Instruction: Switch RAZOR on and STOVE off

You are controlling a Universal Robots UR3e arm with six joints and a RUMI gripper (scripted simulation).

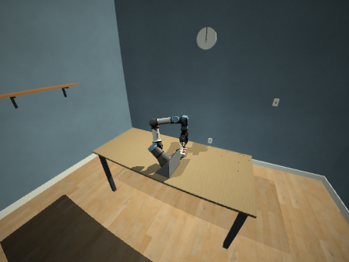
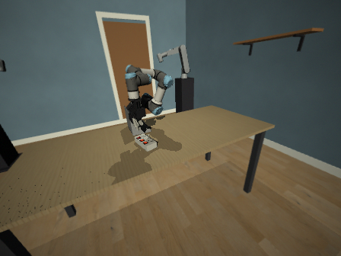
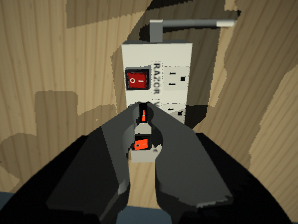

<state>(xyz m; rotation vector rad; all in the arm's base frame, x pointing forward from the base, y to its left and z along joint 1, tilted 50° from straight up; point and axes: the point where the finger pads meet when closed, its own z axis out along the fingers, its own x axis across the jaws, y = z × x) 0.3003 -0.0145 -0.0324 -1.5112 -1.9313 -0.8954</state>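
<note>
The white power strip [image 3: 158, 85] lies face up on the wooden table, its cord end pointing away from me. It also shows in the top view [image 1: 184, 150] and the exterior view [image 2: 145, 142]. The red RAZOR switch [image 3: 137, 80] is in full view at the far end. The two other red switches show only partly between my fingers: the middle one [image 3: 144, 114] and the near one [image 3: 141, 144], whose labels are hidden. My gripper [image 3: 143, 104] is shut with nothing in it. Its tips are together just above the strip, over the middle switch, below RAZOR.
My arm's grey base block [image 1: 173, 164] stands on the table next to the strip. A second arm [image 2: 182, 57] on a black pedestal [image 2: 184, 93] stands behind the table near the door. The table edges are far from the strip.
</note>
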